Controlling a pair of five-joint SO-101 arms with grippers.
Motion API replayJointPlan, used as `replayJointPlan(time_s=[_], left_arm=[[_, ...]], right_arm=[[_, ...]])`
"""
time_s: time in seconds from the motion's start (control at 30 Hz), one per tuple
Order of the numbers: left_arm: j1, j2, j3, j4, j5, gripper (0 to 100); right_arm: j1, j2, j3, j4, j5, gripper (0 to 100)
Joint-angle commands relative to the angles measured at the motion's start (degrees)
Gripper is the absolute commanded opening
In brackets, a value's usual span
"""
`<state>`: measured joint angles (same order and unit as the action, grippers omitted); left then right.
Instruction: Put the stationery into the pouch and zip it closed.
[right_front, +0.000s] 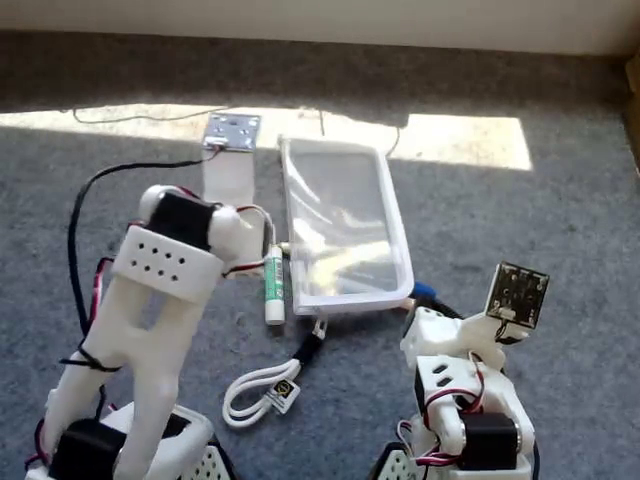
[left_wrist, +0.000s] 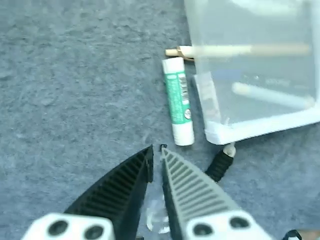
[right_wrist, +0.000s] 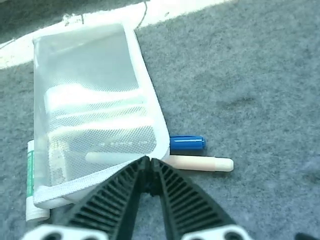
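Over the grey carpet (left_wrist: 75, 75), the left gripper (left_wrist: 156, 150) has its 2 ribbed fingers, 1 black and 1 grey, almost closed on nothing, tips just short of the green-and-white glue stick (left_wrist: 178, 102) beside the pouch (left_wrist: 260, 75). The right gripper (right_wrist: 149, 162) is clenched, at the translucent mesh pouch's white hem; whether it pinches the hem is unclear. Its view shows a blue cap (right_wrist: 187, 143) and cream pen (right_wrist: 200, 163) outside, and blurry sticks inside. The high view adds a looped white strap (right_front: 255, 390).
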<state>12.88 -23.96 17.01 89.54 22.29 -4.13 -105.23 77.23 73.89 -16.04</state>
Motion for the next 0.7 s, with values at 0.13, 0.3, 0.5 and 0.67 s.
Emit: replayJointPlan(time_s=[0.13,0.3,0.5,0.67], left_arm=[[-16.22,-3.82,6.55,-5.01,-2.90,0],[-21.76,-3.91,14.02,-13.54,-2.90,0],[-26.24,-3.91,19.74,-18.99,-4.84,0],[-28.88,-3.91,24.66,-23.47,-4.84,0]], right_arm=[[-10.95,0.04,-2.33,0.48,-0.53,0.5],[-14.64,1.36,-5.14,0.57,-0.62,0.5],[-16.48,19.21,-13.76,0.57,-3.96,0.5],[-20.62,30.20,-20.35,0.13,-5.36,0.5]])
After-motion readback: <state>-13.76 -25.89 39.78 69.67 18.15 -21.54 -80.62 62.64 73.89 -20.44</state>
